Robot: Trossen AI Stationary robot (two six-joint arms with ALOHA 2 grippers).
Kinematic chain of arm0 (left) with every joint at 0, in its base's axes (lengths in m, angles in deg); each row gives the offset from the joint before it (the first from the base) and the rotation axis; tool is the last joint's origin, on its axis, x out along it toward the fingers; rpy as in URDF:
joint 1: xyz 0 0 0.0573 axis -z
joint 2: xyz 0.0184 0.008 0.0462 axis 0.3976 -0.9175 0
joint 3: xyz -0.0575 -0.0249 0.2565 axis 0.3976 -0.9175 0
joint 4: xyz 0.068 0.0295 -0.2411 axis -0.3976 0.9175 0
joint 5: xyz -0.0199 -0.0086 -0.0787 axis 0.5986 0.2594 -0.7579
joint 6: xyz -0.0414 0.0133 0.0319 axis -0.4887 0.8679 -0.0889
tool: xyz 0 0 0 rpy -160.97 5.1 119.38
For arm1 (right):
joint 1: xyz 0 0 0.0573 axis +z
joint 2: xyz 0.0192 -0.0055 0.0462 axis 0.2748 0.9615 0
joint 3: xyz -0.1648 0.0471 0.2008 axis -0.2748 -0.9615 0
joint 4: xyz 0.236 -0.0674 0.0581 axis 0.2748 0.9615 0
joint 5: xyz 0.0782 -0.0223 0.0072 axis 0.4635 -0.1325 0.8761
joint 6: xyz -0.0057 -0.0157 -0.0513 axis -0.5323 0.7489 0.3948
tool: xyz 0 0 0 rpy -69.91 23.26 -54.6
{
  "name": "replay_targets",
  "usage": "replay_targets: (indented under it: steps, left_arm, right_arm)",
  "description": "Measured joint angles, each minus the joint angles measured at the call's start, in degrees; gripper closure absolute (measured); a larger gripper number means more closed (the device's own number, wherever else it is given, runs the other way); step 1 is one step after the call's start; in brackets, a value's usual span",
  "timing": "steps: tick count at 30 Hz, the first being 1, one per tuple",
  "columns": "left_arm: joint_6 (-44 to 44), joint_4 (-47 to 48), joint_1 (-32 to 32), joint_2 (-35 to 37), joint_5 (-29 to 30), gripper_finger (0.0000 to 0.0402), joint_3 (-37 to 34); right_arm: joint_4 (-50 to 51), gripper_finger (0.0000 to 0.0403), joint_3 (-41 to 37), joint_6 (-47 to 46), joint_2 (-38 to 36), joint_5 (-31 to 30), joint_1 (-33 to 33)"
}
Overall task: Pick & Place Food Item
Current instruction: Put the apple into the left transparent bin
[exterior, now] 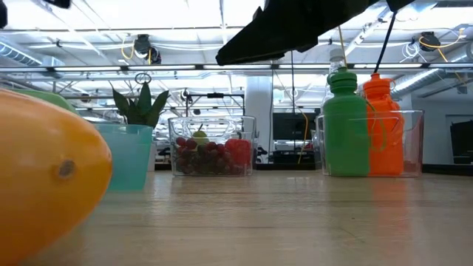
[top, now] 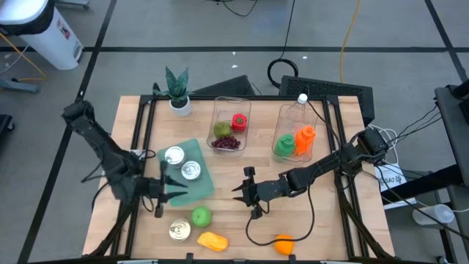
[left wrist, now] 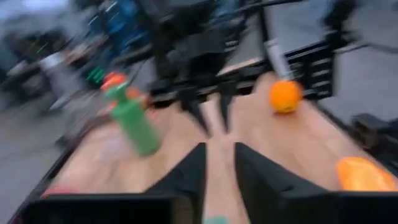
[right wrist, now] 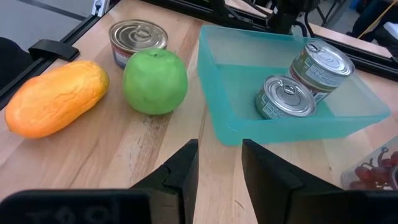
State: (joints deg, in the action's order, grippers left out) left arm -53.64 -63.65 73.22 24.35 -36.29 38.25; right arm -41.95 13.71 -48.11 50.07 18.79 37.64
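Landmark = teal bin on the wooden table; two silver-lidded cans lie inside it.

Food items, loose on the table w/ respect to the bin:
- green apple: just off the bin's front edge. Round, smooth, matte green w/ a dimple at the stem; in the right wrist view it sits nearly touching the bin wall.
- mango: beyond the apple from the bin, near the table's front edge. Elongated, orange-yellow, slightly mottled skin; fills the low view's left side.
- third can: beside the apple & mango, outside the bin, upright, ribbed lid.
- orange: well apart from the bin, at the front edge toward the right arm's side; round, bright orange.

Behind the bin: clear tub w/ grapes, a green fruit & a red item; second clear tub w/ green bottle & orange bottle. Potted plant at the back corner.

Left gripper: at the bin's front-left corner, above the table; fingers drawn close w/ a narrow gap, nothing between them.

Right gripper: to the bin's right, pointing at it; fingers slightly parted, nothing held, apple & bin straight ahead.
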Motion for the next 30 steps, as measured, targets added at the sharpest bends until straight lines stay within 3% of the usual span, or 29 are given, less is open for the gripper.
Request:
replay_targets:
  steps: [2,5,10,14,20,30]
  left_arm:
    - [6.08,-10.78,-1.93,0.89,-6.69,0.0341,-5.38]
    - [8.62,-24.74,-4.95,2.03,-12.16,0.0346,-11.82]
    - [5.39,-33.20,-10.00,4.53,-20.43,0.0352,-18.86]
    - [0.57,-33.49,-14.37,5.56,-26.12,0.0352,-20.63]
    - [-7.15,-29.72,-17.76,4.94,-26.36,0.0352,-20.67]
    - [-10.50,-27.19,-17.89,4.94,-26.37,0.0352,-20.66]
  right_arm:
    - [-0.40,0.0293,0.00,0.55,0.00,0.01,0.00]
    - [-0.35,0.0293,0.00,1.17,0.00,0.01,0.00]
    - [-0.36,0.0293,0.00,1.40,0.00,0.02,0.00]
    - [-0.36,0.0293,0.00,0.34,0.00,0.05,0.09]
    - [-0.33,0.0293,0.00,-0.18,0.00,4.75,0.13]
    - [-1.70,0.0291,0.00,-0.47,1.28,4.52,0.19]
